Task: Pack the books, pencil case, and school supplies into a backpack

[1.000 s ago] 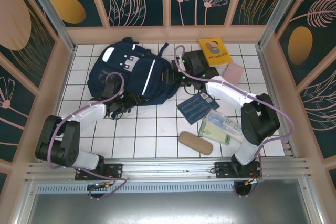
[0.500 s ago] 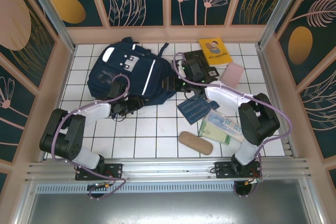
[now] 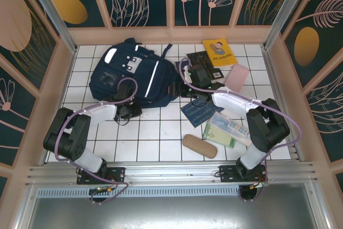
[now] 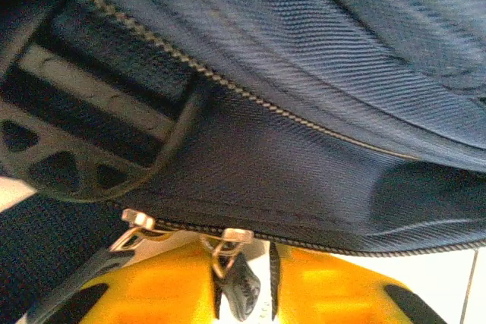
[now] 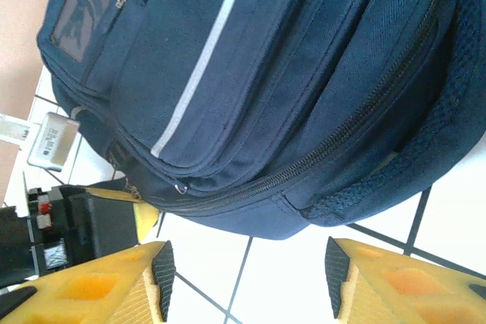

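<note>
- Top external: the navy backpack (image 3: 134, 76) lies flat on the far left part of the white-tiled bench (image 3: 161, 132) and is by far the biggest thing on it.
- The left fingers (image 3: 127, 112) sit at the backpack's near edge. The right fingers (image 3: 182, 87) are just beside its right side.
- A yellow book (image 3: 220, 52) lies at the far right, touching a black book (image 3: 199, 60) that is partly under the right arm. A dark blue book (image 3: 199, 111) lies nearer, right of centre.
- A pink pouch (image 3: 237, 76) lies right of the black book. A pale green-white packet (image 3: 225, 130) is just beside the blue book, and a tan case (image 3: 200, 146) lies closest to the arm bases. All of these are outside the backpack.
- Left wrist: navy fabric is seen close up, with a zipper line running across it. A dark zipper pull tab (image 4: 239, 294) hangs from a metal slider (image 4: 228, 237). The left fingers stand nearly together and pinch this tab.
- Right wrist: the right fingers stand well apart, their black pads (image 5: 162, 269) facing each other over bare tile, with nothing between them. The backpack's zipped side, with its white stripe (image 5: 205, 66), lies just beyond the tips.
</note>
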Controlling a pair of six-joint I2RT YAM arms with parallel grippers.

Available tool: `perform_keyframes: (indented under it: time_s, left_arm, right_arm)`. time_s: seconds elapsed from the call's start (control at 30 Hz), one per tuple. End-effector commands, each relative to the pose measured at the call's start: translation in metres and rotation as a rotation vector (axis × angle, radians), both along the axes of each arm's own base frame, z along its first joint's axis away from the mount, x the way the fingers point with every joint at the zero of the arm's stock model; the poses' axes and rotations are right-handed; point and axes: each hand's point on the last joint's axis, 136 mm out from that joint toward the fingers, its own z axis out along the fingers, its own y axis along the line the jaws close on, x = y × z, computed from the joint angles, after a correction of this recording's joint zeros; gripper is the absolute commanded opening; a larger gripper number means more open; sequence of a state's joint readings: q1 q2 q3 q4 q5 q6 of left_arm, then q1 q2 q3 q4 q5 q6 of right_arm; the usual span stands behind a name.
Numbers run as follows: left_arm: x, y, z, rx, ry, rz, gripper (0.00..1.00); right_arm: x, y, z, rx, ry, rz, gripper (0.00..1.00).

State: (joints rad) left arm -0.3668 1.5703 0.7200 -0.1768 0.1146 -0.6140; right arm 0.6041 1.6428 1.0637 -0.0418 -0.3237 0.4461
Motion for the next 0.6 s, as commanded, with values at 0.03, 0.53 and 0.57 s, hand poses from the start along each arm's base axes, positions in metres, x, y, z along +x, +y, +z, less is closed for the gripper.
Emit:
perform_keyframes:
  time_s: [0.03,0.53,0.57]
  left_arm:
    - [-0.010,0.001,-0.005,0.034,0.038,-0.030,0.11]
    - [-0.012,-0.032,0.024,-0.018,-0.006,-0.136,0.00]
    - [-0.012,-0.033,0.024,-0.022,-0.006,-0.138,0.00]
  right_arm:
    - [-0.004,0.002,0.009,0.025,-0.039,0.019,0.55]
    - [0.030,0.020,-0.075,-0.086,0.208,-0.127,0.60]
    - [0.031,0.023,-0.077,-0.074,0.218,-0.122,0.59]
